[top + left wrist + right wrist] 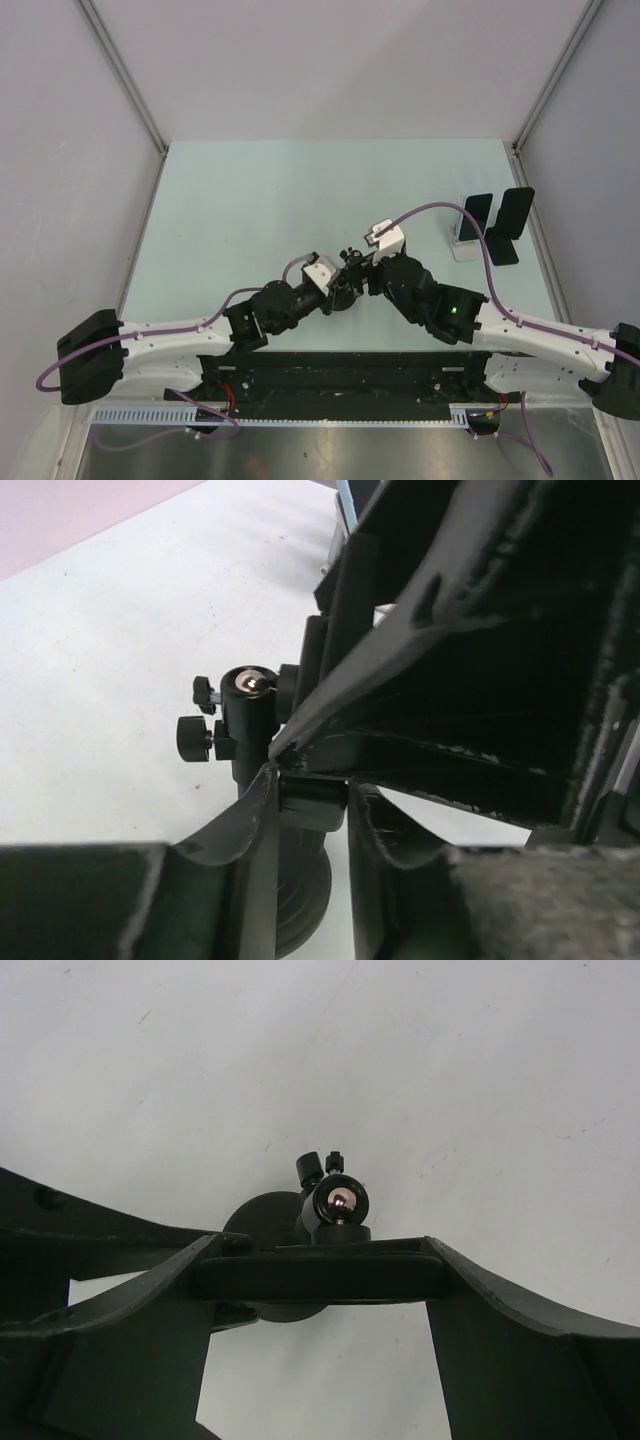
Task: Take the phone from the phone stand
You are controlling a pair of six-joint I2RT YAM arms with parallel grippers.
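Right gripper (320,1260) clamped on edge-on phone (320,1280), left gripper (312,790) straddling phone stand (250,715), grip unclear

2 arms folded inward, left claw (343,288) and right claw (362,268) nearly meeting (right one clamped wide)

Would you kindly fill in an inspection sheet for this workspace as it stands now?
Surface: pale green table, matte.
Job's things: phone stand with ball head and knobs at the table's centre; phone, seen edge-on, apparently against the stand's head.
Clutter: two dark upright panels on bases near the right edge; too small to identify.
Claws: right claw closed across the phone's ends; left claw at the stand's stem, grip unclear.
Cables: purple cable along each arm; the right one arches near the panels.
Surroundings: plain grey enclosure walls; metal rails along them; dark beam and wires at the front edge.
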